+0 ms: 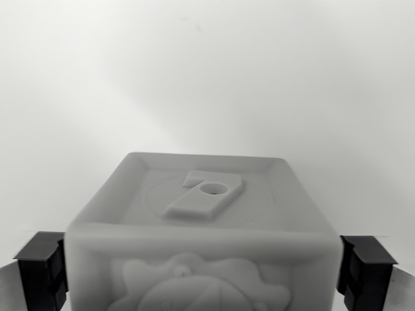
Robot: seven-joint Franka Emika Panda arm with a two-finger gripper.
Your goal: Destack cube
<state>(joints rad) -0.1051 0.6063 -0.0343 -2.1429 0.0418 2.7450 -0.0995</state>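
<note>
A pale grey cube [202, 223] fills the lower middle of the wrist view. Its top face carries a raised figure 7 with a round hole, and its near face shows an embossed relief. My gripper [202, 272] straddles the cube. The black pad [42, 269] at the wrist view's left and the black pad [364, 267] at the right sit against the cube's two sides with no gap showing. Whatever lies beneath the cube is hidden.
A plain white surface [207, 78] stretches behind the cube to the top of the view.
</note>
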